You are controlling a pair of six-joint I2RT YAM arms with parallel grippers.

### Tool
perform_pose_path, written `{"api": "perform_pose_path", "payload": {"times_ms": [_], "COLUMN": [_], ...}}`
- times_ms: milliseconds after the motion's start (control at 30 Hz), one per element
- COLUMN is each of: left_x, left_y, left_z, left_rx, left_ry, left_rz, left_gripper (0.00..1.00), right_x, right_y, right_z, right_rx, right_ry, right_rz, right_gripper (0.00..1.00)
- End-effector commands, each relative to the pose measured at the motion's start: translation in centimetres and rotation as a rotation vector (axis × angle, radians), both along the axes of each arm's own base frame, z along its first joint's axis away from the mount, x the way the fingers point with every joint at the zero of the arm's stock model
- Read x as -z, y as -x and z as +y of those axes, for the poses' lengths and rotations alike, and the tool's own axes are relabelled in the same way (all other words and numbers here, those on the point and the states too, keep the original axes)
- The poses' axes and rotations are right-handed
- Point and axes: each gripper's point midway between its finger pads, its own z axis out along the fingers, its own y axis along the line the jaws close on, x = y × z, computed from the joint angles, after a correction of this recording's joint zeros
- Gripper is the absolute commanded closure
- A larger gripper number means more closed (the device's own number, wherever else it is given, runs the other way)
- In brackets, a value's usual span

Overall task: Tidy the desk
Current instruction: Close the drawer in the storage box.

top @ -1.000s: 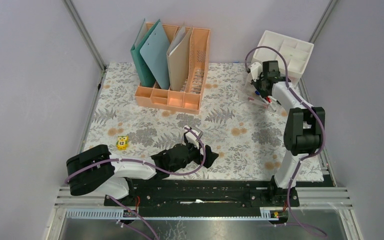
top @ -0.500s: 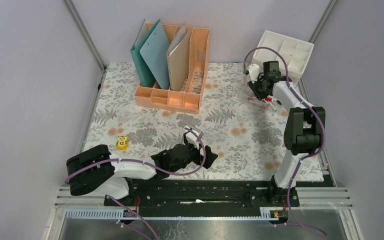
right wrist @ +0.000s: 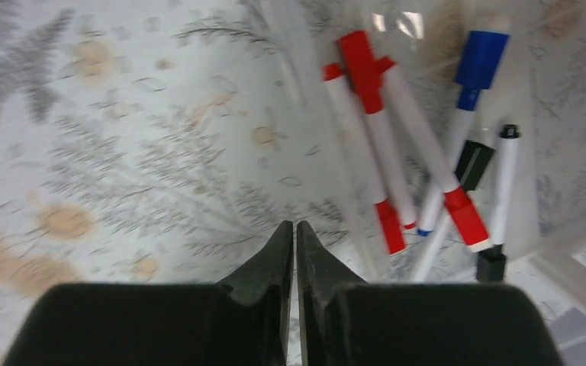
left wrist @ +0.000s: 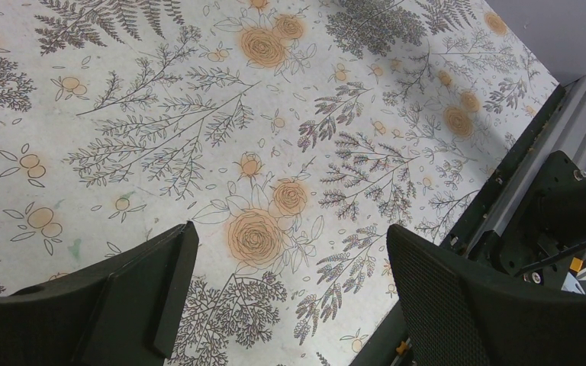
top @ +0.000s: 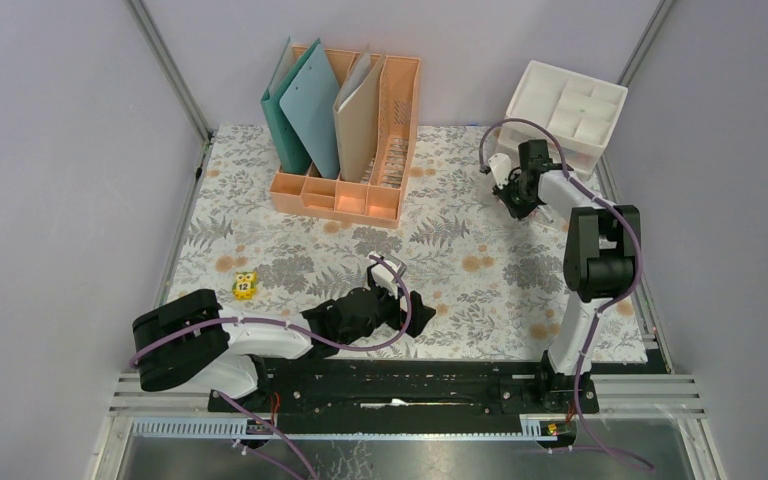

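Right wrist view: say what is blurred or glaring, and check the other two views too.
Right wrist view: soft and smeared throughout, the desk print hazy, the markers blurred but readable, small glare spots above them. Left wrist view: crisp print, even light, no glare. Top external view: sharp, evenly lit, only soft shadows.

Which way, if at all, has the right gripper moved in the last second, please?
Yes: the right gripper moved down and toward the front of the table, away from the white drawer unit.
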Motion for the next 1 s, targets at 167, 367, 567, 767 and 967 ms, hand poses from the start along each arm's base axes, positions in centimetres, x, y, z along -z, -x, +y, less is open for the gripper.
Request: {"api": "perform_pose_path", "payload": {"times_ms": [167, 367, 567, 767, 967], "left_x": [-1.9, -1.9, -1.9, -2.1, -4.0], "left_y": [-0.5, -0.7, -0.8, -0.8, -1.2], "left_z": [-0.5, -0.3, -0.1, -0.1, 0.1], "left_rx": [-0.016, -0.028, -0.035, -0.039, -0.035], "left_ry": [0.054, 0.04, 0.034, 0.035, 0.021], "left_rz": [-0.029, -0.033, -0.034, -0.037, -0.087], "left_gripper": [0.01, 0.01, 0.01, 0.01, 0.01], "right_x": [-1.5, -1.8, -2.2, -2.5, -4.0], "right_y": [-8.7, -11.4, -13.6, -13.5, -7.5], "right_z": [-4.2, -5.1, -6.5, -6.9, -2.7], "right_rx": [0.147, 0.169, 0.185, 0.178, 0.041], "right_ry": [0.199, 0.248, 0.335, 0.368, 0.143], "right_rz": [-0.308, -0.416, -0.519, -0.539, -0.393], "right_gripper": [0.86, 0.78, 0.71, 0.65, 0.58]}}
